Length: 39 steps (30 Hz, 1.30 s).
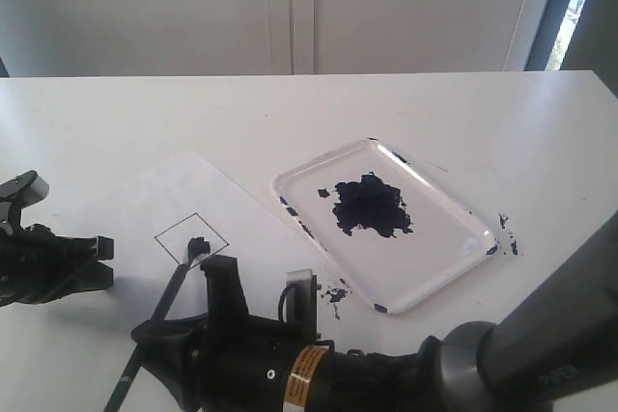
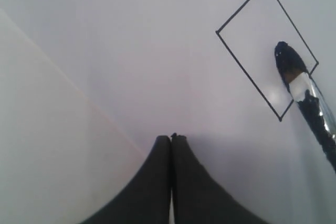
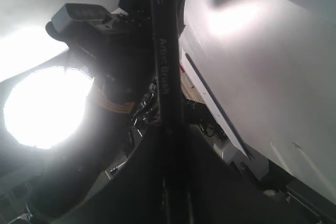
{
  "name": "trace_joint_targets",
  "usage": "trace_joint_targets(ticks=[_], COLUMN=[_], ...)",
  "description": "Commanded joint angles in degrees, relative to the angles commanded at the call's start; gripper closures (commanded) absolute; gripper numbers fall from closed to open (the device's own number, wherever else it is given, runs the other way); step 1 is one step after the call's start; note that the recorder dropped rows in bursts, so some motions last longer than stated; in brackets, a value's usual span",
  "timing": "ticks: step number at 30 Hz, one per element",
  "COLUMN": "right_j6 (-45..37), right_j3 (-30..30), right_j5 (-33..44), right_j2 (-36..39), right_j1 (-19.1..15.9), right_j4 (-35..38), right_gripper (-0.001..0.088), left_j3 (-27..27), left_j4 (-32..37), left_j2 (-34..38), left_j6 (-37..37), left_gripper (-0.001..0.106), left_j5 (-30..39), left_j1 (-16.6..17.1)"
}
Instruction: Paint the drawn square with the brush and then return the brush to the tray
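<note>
The drawn square (image 1: 191,238) is a thin black outline on the white paper sheet (image 1: 116,205). The brush (image 1: 179,277) slants down onto it, and its dark blue tip (image 1: 198,245) touches the paper inside the square by one corner. My right gripper (image 1: 162,323) is shut on the black handle near the table's front. The right wrist view shows that handle (image 3: 165,77) running out from between the right gripper's (image 3: 176,203) dark jaws. The left gripper (image 1: 106,260) is held shut and empty above the table beside the square. The left wrist view shows the left gripper (image 2: 171,137), the square (image 2: 262,35) and the brush's tip (image 2: 287,61). The tray (image 1: 439,262) lies to the right.
A dark blue paint blot (image 1: 369,205) sits in the tray's middle. Paint flecks mark the table by the tray's right corner (image 1: 507,238) and by its front edge (image 1: 336,294). The right arm (image 1: 502,354) fills the lower right. A white wall stands behind the table.
</note>
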Motion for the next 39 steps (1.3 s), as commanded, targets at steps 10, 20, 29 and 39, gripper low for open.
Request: trace_joint_targets(ticks=[10,20,29,39], right_j6=[0.0,-1.73,-2.09,-3.11], right_j3=[0.0,0.0,0.0,0.0], right_j5=[1.18,1.06,-0.94,-1.95], right_j2=[0.0,1.87,2.55,2.55], right_j1=[2.51,0.83,-3.24,-5.65], right_j4=[5.85,10.92,10.57,5.52], right_gripper=[0.0868,0.0868,0.0868,0.0868], left_j3=[0.0,0.0,0.0,0.0], left_j4=[-0.09,0.28,1.24,-1.54], left_j2=[0.0,0.0,0.0,0.0], left_j6=[0.17,0.43,0.42,3.66], left_gripper=[0.105,0.105,0.105,0.105], left_j5=[-1.06,-1.05,-1.19,-4.2], left_j1=[0.0,0.0,0.0,0.0])
